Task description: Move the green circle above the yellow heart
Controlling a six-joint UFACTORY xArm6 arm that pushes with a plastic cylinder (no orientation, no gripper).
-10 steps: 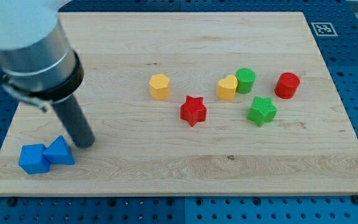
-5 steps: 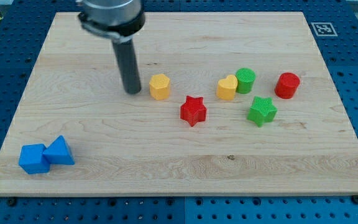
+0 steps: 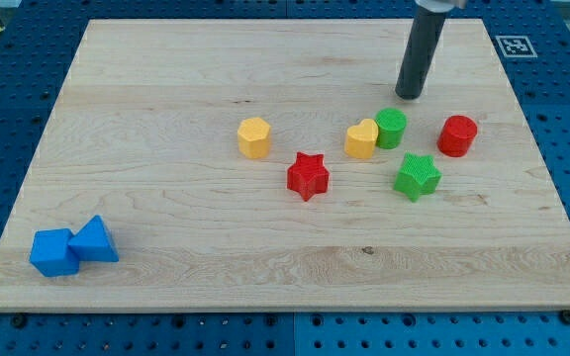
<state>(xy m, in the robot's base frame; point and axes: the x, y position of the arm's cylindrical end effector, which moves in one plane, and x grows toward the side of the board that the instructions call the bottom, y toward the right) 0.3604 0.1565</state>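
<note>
The green circle (image 3: 391,128) stands right of the yellow heart (image 3: 361,139), touching it, in the board's right half. My tip (image 3: 409,95) rests on the board just above the green circle and slightly to its right, a small gap apart. The rod rises out of the view's top.
A yellow hexagon (image 3: 253,137) sits left of the heart. A red star (image 3: 308,175) lies below and between them. A green star (image 3: 418,176) and a red circle (image 3: 457,134) sit to the right. Two blue blocks (image 3: 71,246) lie at the wooden board's (image 3: 166,79) bottom left.
My tip has swept from the bottom left near the blue blocks, past the yellow hexagon, to just above the green circle. No block has moved.
</note>
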